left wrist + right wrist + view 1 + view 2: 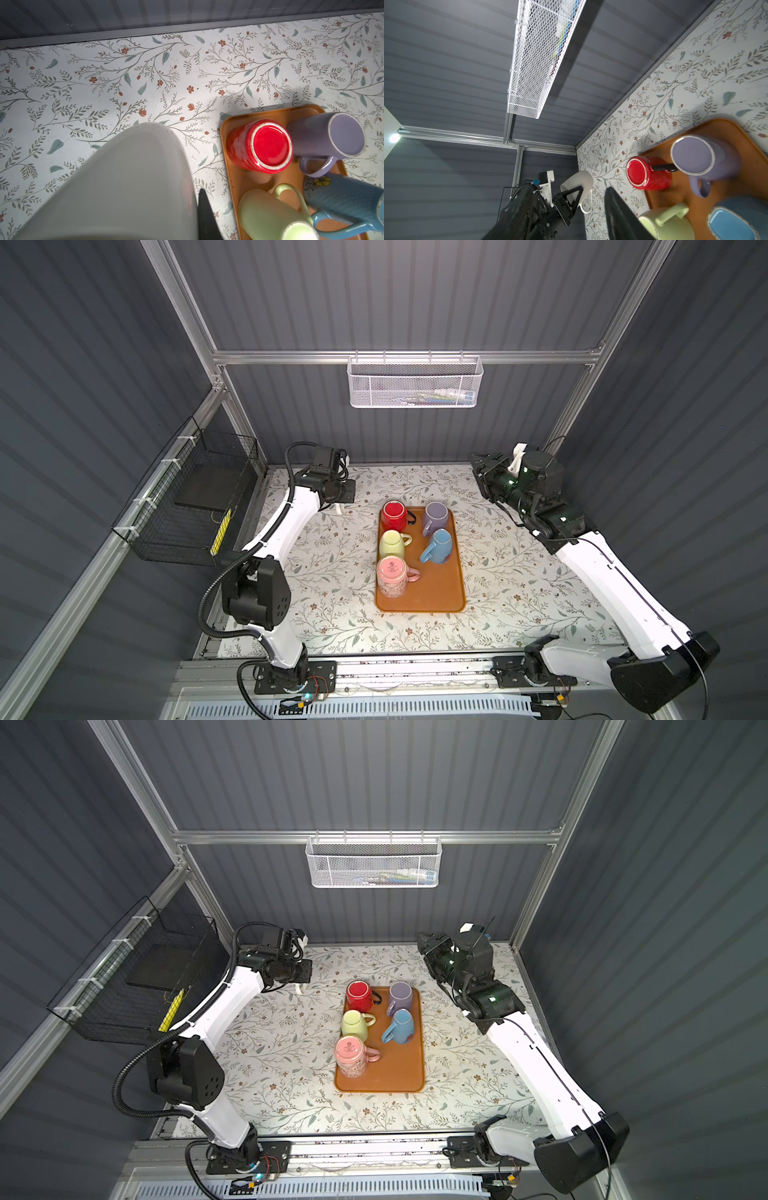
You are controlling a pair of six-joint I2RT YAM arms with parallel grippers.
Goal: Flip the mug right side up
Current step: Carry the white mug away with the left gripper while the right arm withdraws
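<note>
White mug (124,187) fills the left wrist view, and the right wrist view shows why: left gripper (576,196) has its jaws clamped tight on the rim, at ten o'clock off the tray (440,593). Both top views catch only its handle (340,509) (300,989). Right gripper (478,468) carries nothing, jaws about half open; the base stamp on the pink mug (392,568) is unreadable.

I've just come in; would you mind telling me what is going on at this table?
The left gripper has its jaws shut on a white mug, holding it tilted above the table beside the orange tray, apparently to turn it upright. Five coloured mugs stand upside down on the tray. The right gripper hangs open and empty near the back wall.
</note>
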